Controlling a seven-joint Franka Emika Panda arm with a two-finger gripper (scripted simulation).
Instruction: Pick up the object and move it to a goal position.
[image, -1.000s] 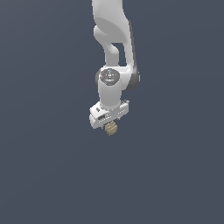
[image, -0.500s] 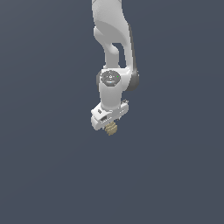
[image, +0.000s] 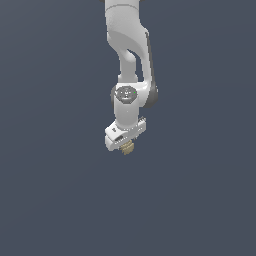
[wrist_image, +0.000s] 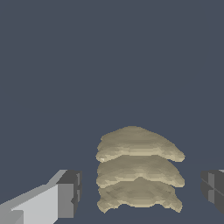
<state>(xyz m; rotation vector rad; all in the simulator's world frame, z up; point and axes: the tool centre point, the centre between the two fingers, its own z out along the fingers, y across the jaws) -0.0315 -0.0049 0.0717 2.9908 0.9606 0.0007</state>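
Look between your gripper (wrist_image: 140, 192) fingers (wrist_image: 68, 194): the ridged tan object (wrist_image: 138, 175) sits there with gaps on both sides, so they are spread, not gripping. In the exterior view it sits just beneath the gripper (image: 125, 142). Grasp, lift and transfer remain; no goal marker shows.
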